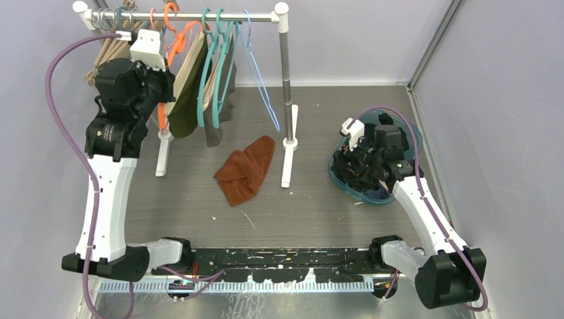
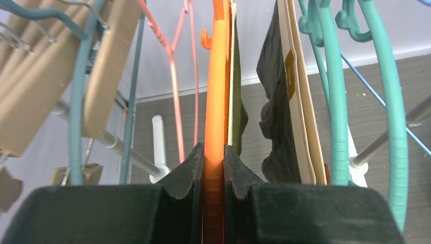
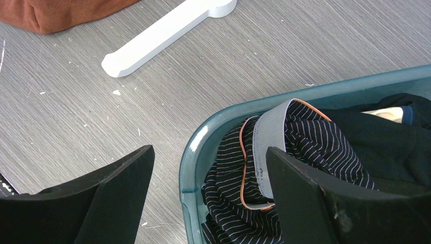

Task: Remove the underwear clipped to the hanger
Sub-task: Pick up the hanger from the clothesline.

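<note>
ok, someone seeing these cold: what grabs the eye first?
The left gripper is clamped on an orange hanger on the rack at far left, with olive underwear hanging right beside it. On the right, the right gripper hangs open over the rim of a teal tub holding striped underwear. Between them a rust-brown cloth lies crumpled on the table.
</note>
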